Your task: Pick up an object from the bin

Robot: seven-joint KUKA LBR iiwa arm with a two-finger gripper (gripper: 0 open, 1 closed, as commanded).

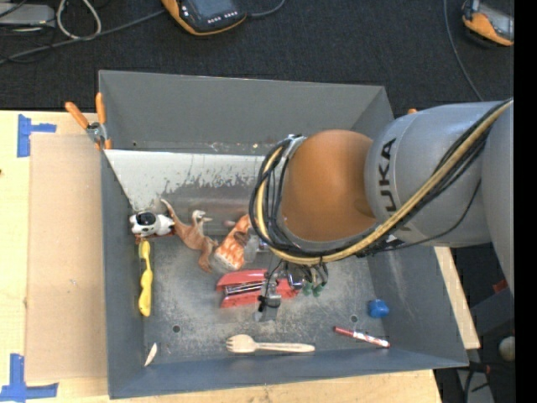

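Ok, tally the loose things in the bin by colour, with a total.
Red: 2, flat red thing, red-and-white pen
Yellow: 1, long yellow stick
Brown: 1, toy dinosaur
Orange: 1, orange-and-white lump
Blue: 1, blue piece
Green: 1, green piece
Black-and-white: 1, small toy
Pale: 2, fork, sliver
Total: 10
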